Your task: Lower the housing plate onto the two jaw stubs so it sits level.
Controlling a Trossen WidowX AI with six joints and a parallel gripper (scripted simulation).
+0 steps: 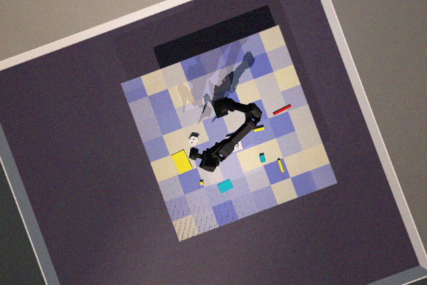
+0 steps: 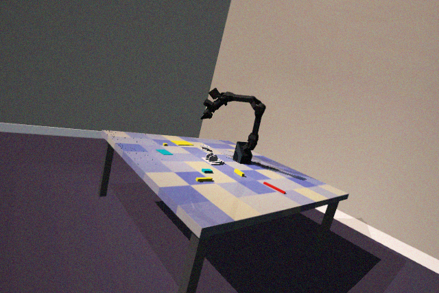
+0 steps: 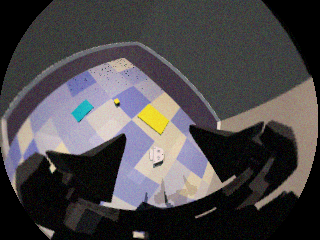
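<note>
Bare, lab-like room from where I operate, plain walls, dark floor, checkered table (image 1: 303, 143) (image 2: 290, 190) (image 3: 107, 120) below my gripper (image 1: 197, 157) (image 2: 205, 114) (image 3: 158, 132).

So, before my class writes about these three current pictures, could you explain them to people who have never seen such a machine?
The machine is one black jointed arm ending in a two-fingered gripper, open and holding nothing. The top picture looks down on the table; the exterior one shows it from the side; the wrist one looks out past the fingers.

On the chequered table lie a flat yellow rectangle, a flat teal rectangle, a thin red bar, and smaller yellow and teal blocks. A small white plate with dark marks, perhaps the housing plate, lies apart from a white assembly, partly hidden from above.
</note>
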